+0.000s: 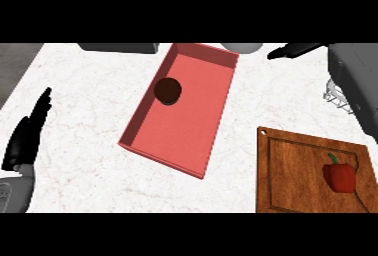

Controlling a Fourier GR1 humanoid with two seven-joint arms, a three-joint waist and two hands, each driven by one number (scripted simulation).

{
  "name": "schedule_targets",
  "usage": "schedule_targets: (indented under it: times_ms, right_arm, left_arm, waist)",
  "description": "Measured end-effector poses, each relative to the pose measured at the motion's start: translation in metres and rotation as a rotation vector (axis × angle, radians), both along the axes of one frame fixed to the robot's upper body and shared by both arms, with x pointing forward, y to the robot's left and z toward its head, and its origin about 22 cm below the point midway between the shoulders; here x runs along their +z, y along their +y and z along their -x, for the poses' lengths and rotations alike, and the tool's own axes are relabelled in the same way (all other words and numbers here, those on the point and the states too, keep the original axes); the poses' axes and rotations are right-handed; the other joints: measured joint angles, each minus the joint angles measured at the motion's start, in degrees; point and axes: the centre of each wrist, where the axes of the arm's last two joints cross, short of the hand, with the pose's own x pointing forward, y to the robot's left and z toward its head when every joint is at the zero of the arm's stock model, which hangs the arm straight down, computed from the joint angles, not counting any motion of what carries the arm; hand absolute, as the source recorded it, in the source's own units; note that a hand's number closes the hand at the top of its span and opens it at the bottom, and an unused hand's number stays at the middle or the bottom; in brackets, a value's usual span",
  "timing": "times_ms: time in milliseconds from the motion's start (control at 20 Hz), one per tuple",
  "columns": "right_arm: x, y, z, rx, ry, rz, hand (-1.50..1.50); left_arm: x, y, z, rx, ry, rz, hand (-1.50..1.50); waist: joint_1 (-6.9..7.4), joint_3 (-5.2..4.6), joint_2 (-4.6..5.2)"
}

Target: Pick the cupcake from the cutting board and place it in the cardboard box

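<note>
A dark brown cupcake [167,90] sits inside the reddish cardboard box [181,127], near the box's upper left wall. The wooden cutting board [295,175] lies at the lower right and carries only a red bell pepper [340,175]. My right hand [295,50] is at the top right, past the box's far right corner, its fingers stretched out to the left and holding nothing. Its grey forearm [358,80] runs down the right edge. My left hand [28,131] rests open at the left edge, fingers up, away from the box.
A dark grey object [118,47] and a pale round bowl [244,47] lie along the counter's far edge. A white wire rack [336,98] shows partly behind my right forearm. White marbled counter lies between the box and my left hand.
</note>
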Motion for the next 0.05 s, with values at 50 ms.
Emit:
schedule_targets:
  times_ms: [50]
  right_arm:
    - [0.0008, -0.0117, 0.0022, 0.007, 0.004, 0.014, -1.5]
  left_arm:
    - [0.0002, -0.0012, 0.0001, 0.001, -0.004, -0.003, 0.0]
  waist:
    - [0.04, 0.01, 0.02]
